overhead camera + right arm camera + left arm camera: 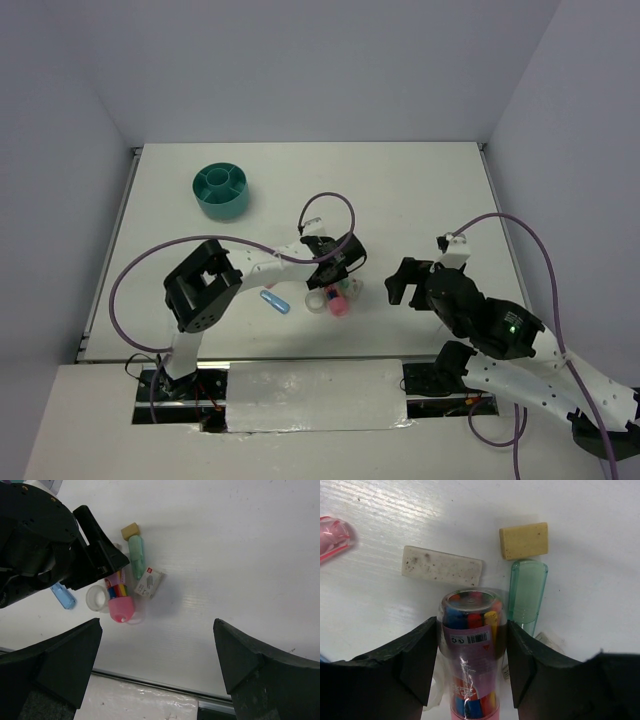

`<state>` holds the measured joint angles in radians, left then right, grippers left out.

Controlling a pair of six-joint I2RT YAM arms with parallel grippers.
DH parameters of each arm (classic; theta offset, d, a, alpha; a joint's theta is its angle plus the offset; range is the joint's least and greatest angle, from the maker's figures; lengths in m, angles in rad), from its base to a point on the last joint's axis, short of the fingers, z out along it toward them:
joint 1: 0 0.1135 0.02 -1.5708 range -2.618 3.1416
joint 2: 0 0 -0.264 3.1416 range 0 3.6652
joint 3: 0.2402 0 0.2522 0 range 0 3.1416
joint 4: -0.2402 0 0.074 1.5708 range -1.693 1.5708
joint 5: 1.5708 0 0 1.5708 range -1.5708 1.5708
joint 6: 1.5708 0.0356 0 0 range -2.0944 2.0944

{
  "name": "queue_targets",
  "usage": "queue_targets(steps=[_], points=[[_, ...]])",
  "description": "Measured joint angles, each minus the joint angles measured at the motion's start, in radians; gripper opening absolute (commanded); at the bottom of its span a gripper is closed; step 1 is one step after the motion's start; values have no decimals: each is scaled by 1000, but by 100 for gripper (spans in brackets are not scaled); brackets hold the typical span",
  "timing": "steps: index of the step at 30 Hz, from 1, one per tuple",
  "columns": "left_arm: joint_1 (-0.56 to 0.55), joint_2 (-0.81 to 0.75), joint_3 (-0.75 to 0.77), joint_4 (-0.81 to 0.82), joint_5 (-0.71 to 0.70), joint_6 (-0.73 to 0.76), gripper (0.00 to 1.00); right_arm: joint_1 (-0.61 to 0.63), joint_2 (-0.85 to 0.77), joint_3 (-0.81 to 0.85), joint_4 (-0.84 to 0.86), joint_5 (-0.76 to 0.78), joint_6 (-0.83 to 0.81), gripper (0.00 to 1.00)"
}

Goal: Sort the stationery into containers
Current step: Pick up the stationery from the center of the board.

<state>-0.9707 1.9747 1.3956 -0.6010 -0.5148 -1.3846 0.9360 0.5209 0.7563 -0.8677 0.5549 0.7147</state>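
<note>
A pile of stationery lies at the table's middle front. My left gripper (335, 268) (471, 627) is shut on a clear tube of coloured crayons with a pink cap (121, 609). I cannot tell whether it is lifted. A green translucent pen (527, 594) lies just right of it. The clear-white tape ring (96, 598) and the light-blue stubby stick (275, 302) lie left of the pink cap. The round teal organiser (221, 191) stands far back left. My right gripper (402, 282) (157, 630) is open and empty, right of the pile.
A speckled white eraser (441, 566) and a yellow eraser (524, 540) lie beyond the tube. A small white box (149, 583) lies beside the green pen. A pink clear object (332, 536) shows at the left edge. A raised white strip (315, 395) runs along the table's near edge.
</note>
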Motion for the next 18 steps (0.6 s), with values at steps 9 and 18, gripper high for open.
queue_targets(steps=[9, 18], points=[[-10, -170, -61, 13, 37, 1, 0, 0, -107, -148, 239, -171, -105, 99], [-28, -475, -93, 104, 57, -2, 0, 0, -18, -342, 666, -386, -181, 95]])
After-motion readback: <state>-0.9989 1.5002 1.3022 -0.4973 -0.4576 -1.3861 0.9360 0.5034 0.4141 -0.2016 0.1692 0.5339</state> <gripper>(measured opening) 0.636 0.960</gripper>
